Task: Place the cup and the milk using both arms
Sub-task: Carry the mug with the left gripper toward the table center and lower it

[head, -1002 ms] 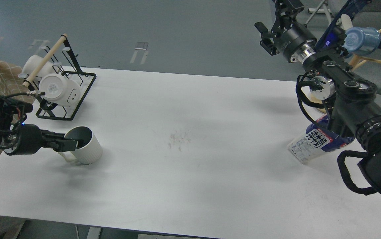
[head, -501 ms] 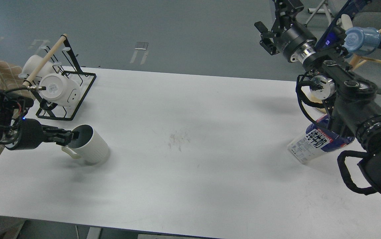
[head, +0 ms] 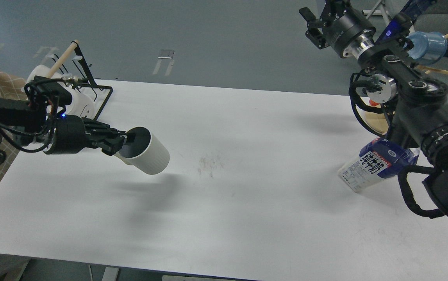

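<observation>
Head view | one cup (head: 149, 155) pinched by left gripper (head: 124, 142) | one milk (head: 376, 164) | right gripper (head: 313, 24) seemingly parted, empty

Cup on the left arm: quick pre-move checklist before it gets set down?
1. Grip: left end effector pinches the rim of the cup, one finger inside. Ok.
2. Cup clear of the table: lifted and tilted, shadow below. Ok.
3. Contents: dark inside, nothing seen. Cannot tell.
4. Path toward the table centre: only a faint smudge ahead. Ok.
5. Milk: on the table, upright, top hidden by the right arm, not gripped. Not ok.
6. Right end effector: raised beyond the far edge, far from the milk; open.
</observation>
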